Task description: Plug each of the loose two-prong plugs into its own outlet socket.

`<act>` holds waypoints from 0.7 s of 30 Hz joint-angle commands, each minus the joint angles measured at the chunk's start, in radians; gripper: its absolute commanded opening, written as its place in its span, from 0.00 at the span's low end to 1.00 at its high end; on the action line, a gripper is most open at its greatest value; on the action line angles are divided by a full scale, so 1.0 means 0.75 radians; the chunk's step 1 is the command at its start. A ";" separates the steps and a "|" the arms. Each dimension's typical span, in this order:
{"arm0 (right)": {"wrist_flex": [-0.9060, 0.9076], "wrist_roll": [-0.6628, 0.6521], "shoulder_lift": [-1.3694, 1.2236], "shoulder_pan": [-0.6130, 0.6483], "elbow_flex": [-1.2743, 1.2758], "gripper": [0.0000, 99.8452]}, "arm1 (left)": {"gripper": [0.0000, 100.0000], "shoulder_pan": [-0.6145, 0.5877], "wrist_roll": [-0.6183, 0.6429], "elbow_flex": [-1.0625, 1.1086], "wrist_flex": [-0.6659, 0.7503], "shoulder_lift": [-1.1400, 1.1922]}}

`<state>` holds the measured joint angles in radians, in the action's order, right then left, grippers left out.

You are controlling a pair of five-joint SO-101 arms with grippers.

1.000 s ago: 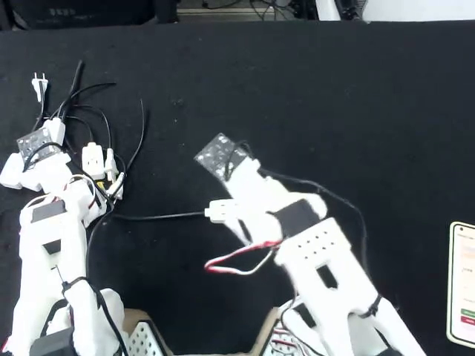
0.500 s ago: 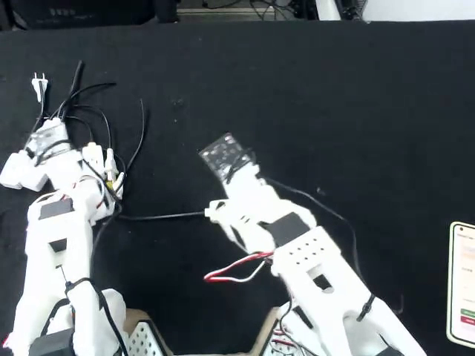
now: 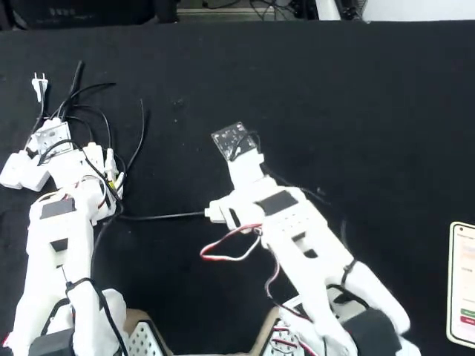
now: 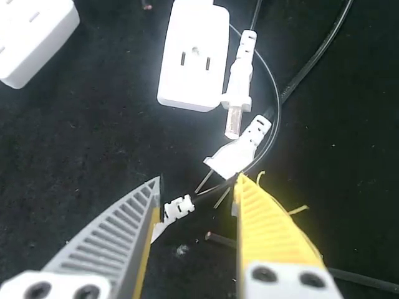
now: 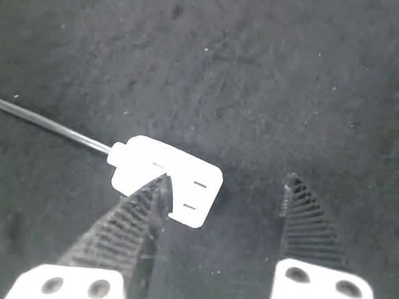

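table (image 3: 371, 111) black cloth | cables (image 3: 271, 9) far edge | white card (image 3: 462, 282) right edge

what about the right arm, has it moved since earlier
Yes. The right arm swung its wrist toward the far edge of the table, while the white outlet socket by it stayed put.

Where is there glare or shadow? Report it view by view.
High view: the white arms glare against the black cloth, surface detail lost. Left wrist view: the socket block is bright, slots still legible. Right wrist view: light is flat, the outlet casts hardly any shadow.
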<state>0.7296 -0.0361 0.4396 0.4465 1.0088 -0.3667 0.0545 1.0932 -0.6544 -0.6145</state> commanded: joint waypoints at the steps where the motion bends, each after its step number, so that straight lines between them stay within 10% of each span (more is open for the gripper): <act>1: -0.014 0.008 -0.003 -0.025 -0.073 0.27 | 0.20 0.005 -0.029 -0.026 -0.020 -0.012; 21: -0.020 0.004 0.007 -0.025 -0.021 0.27 | 0.20 0.007 -0.354 -0.891 -0.614 0.534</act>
<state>0.7281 -0.0345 0.4381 0.4450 1.0088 -0.3667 -0.1987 0.5547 -1.0748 -0.3092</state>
